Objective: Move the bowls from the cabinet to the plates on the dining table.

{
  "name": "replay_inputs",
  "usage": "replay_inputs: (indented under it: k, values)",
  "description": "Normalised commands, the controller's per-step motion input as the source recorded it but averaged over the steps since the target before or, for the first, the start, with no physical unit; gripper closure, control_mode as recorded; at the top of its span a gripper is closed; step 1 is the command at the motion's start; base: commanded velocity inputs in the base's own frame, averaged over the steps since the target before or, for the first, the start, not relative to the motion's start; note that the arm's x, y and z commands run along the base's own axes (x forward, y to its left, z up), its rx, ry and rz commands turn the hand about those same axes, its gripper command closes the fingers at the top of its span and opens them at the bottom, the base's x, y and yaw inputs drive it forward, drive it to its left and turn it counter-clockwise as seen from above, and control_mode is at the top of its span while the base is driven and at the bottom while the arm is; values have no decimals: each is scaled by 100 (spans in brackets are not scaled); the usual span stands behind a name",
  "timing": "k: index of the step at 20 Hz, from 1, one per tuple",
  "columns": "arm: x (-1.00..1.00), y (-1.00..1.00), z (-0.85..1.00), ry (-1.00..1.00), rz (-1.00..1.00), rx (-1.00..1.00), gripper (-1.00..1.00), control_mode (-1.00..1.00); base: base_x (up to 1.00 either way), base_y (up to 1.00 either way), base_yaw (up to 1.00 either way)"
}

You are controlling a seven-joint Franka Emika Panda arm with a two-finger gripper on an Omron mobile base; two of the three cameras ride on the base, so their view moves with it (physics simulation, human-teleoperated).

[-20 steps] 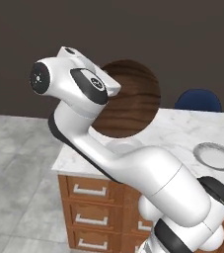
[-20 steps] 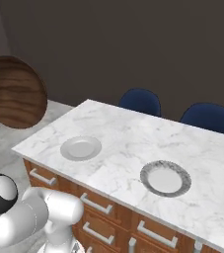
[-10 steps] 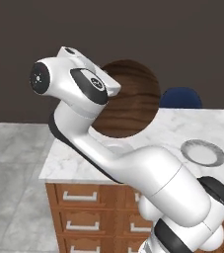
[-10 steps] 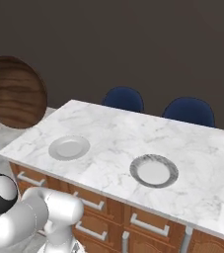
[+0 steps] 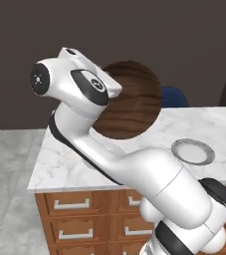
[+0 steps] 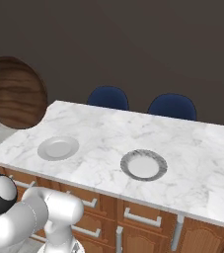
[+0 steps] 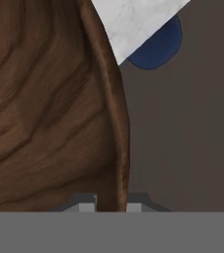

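The whole picture has shifted over the last second: the dining table (image 6: 192,163) and its plates slid sideways in both base views while the arm kept the same pose, so the base is driving along the table and nothing on it has moved. This means the robot is in the carrying part of the task, bringing one bowl toward a plate.

The gripper (image 7: 110,203) is closed on the rim of the wooden bowl (image 5: 132,102); in the hand view the brown rim passes between the two finger tips. The bowl is held on edge, high in the air, at between 1 and 2 o'clock from the near-left corner of the table in the left base view, and at 9 o'clock in the right base view. It does not touch the table.

Two plates wait on the marble top. The plain pale plate (image 6: 58,147) lies near the left end, the closest to the bowl. The plate with the grey speckled rim (image 6: 143,164) lies near the middle, at about 3 o'clock from the first, well apart. Both are empty.

Two blue chairs (image 6: 108,97) stand behind the far edge at 12 o'clock. Nothing stands between the bowl and the plates; I judge only that the bowl must be turned level before it goes down.
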Motion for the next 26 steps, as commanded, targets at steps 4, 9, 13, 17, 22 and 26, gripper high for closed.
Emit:
replay_inputs:
  k: [4,9,13,17,22,26]
  values:
    - [-7,26,-18,-6,-13,2,100,-100,0,0,0]
    - [1,33,-17,0,1,3,100,-100,0,0,0]
    - [16,36,-17,4,7,3,100,-100,0,0,0]
    - [21,48,-15,7,-1,1,100,-100,0,0,0]
    - [15,25,-32,6,-9,11,100,-100,0,0,0]
    - [2,10,-30,3,-15,15,100,-100,0,0,0]
